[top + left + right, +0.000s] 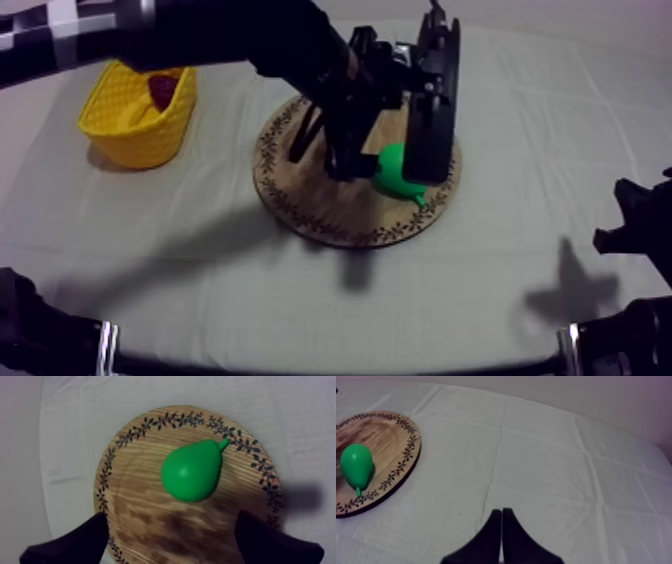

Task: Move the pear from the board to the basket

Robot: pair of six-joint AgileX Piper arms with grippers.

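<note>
A green pear [393,172] lies on the right half of the round wooden board [300,205]. My left gripper [385,160] hangs right above it, its arm coming in from the upper left. In the left wrist view its two fingers [75,543] stand wide apart with nothing between them, and the pear [192,471] rests on the board [140,511] just beyond them, stem pointing away. The yellow basket [140,120] stands at the far left with a small red fruit [163,92] inside. My right gripper [501,521] is shut, a narrow wedge low over the cloth, right of the board [391,441].
Bare grey-white cloth [520,270] stretches between the board and my right arm [635,235] at the right edge. The basket stands about a hand's width left of the board. The table's front edge runs along the near side.
</note>
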